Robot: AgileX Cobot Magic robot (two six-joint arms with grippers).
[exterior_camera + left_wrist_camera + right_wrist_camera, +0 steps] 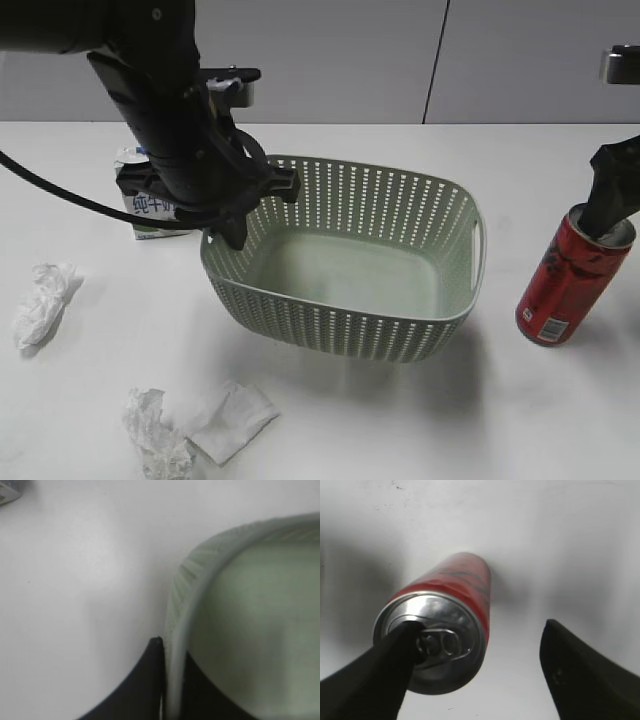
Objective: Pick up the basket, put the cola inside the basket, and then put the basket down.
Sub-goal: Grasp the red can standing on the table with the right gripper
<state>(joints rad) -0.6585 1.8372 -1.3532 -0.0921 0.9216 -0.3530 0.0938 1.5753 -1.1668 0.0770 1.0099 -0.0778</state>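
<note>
The pale green perforated basket sits mid-table, and its rim and floor fill the right of the left wrist view. My left gripper is shut on the rim at the basket's left corner, one finger outside and one inside the wall. I cannot tell whether the basket is off the table. The red cola can stands at the right, leaning a little. My right gripper is open above it. One finger lies over the silver top of the cola can; the other is clear to its right.
A white-and-blue milk carton stands behind my left arm, its corner showing in the left wrist view. Crumpled tissues lie at the left and front, with a flat one beside.
</note>
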